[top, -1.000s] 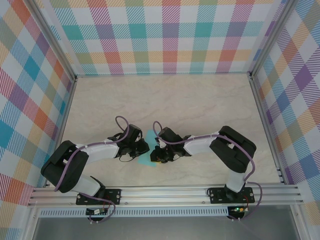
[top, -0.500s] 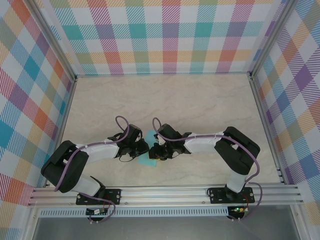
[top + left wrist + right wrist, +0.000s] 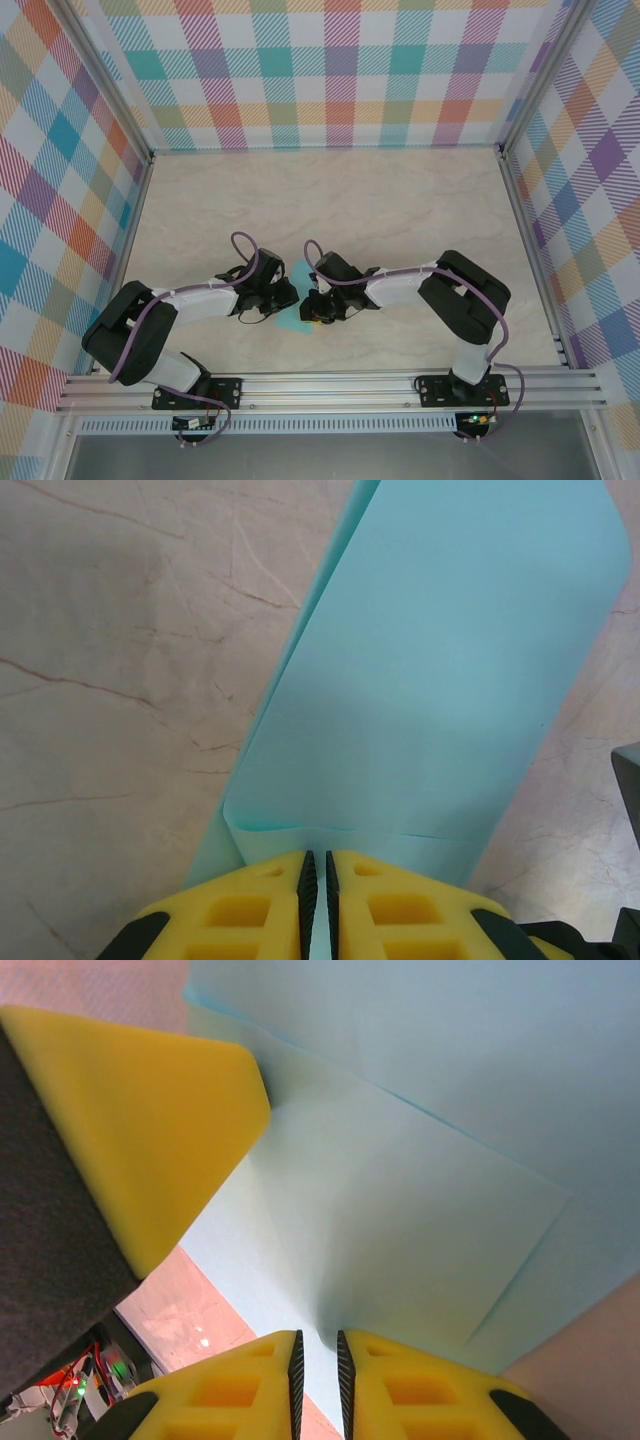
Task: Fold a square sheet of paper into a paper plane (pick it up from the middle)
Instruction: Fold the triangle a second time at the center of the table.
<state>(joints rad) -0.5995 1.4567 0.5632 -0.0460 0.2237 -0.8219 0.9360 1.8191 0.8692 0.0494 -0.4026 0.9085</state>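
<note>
The turquoise sheet of paper [image 3: 301, 270] is folded over on itself and held just above the table between the two arms. In the left wrist view a long folded flap of the paper [image 3: 440, 680] runs away from my left gripper [image 3: 317, 865], which is shut on its near edge. My right gripper [image 3: 317, 1345] is nearly closed over the folded paper [image 3: 400, 1190], with nothing held in its narrow gap. A yellow finger of the left gripper [image 3: 140, 1130] sits close at the upper left there. From above, the left gripper [image 3: 285, 295] and right gripper [image 3: 318, 305] almost touch.
The pale marbled table [image 3: 400, 210] stretches behind the arms to checked walls on three sides. A metal rail [image 3: 330, 385] carrying both arm bases runs along the near edge. Purple cables loop over both forearms.
The right arm shifted slightly to the right and came back. The left gripper keeps its hold on the paper, which stays in the same place.
</note>
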